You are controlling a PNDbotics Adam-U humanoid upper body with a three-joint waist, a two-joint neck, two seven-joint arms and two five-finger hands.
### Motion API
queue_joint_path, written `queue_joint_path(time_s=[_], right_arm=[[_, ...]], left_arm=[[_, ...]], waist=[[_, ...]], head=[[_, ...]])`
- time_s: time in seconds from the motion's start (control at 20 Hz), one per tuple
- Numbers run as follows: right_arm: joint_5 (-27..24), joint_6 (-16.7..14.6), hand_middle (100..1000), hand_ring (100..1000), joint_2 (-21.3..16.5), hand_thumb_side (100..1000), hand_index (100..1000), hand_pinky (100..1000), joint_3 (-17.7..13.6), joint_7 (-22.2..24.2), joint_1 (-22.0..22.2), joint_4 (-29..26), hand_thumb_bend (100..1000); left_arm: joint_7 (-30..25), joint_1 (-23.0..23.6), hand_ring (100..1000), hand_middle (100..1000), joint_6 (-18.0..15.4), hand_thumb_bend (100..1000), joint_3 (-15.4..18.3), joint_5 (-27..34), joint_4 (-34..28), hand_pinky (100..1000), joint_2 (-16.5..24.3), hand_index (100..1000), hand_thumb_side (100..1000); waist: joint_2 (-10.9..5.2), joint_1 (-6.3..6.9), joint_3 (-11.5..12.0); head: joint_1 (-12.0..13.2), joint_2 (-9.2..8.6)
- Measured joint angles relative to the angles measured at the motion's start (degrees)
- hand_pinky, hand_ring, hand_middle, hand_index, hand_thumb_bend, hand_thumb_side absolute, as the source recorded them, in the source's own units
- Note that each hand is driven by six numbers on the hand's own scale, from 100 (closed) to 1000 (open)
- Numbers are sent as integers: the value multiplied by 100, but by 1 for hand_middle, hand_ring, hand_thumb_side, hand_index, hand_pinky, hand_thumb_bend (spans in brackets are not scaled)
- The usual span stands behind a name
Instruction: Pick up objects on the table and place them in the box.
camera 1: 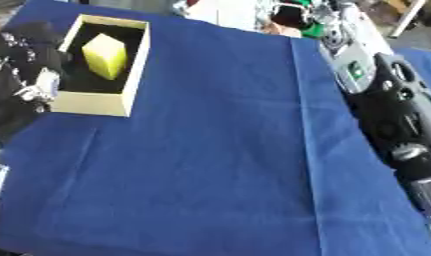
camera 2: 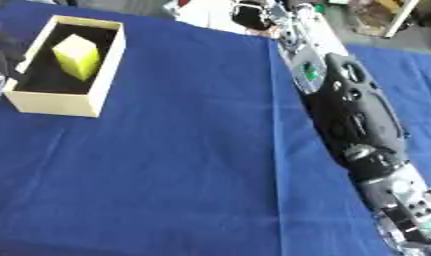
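A cream cardboard box (camera 1: 89, 105) with a dark inside stands at the far left of the blue cloth. A yellow block (camera 1: 106, 55) lies tilted inside it. My left hand (camera 1: 22, 75) shows as a dark, blurred shape against the box's left wall. My right arm (camera 2: 354, 115) stretches along the right side of the table toward the far edge. Its hand (camera 2: 252, 16) ends there, past the cloth's edge, blurred and silvery. No loose object shows on the cloth.
The blue cloth (camera 1: 218, 160) covers the table, with a seam running down its right part. Mixed clutter (camera 1: 297, 20) lies beyond the far edge. A white bar (camera 2: 402, 20) leans at the top right.
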Motion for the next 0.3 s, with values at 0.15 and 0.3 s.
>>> queue_joint_path(time_s=[0.15, 0.3], right_arm=[[-285, 171, 796, 734, -253, 100, 857, 730, -253, -43, 392, -265, 100], [-581, 238, 796, 729, -417, 210, 852, 725, -433, -85, 866, -657, 100]], left_arm=[[163, 72, 693, 698, 95, 100, 47, 132, 101, 565, 0, 819, 244], [328, 134, 695, 700, 182, 100, 87, 268, 145, 564, -1, 817, 245]], waist=[[14, 175, -448], [14, 290, -689]], head=[[114, -5], [244, -6]])
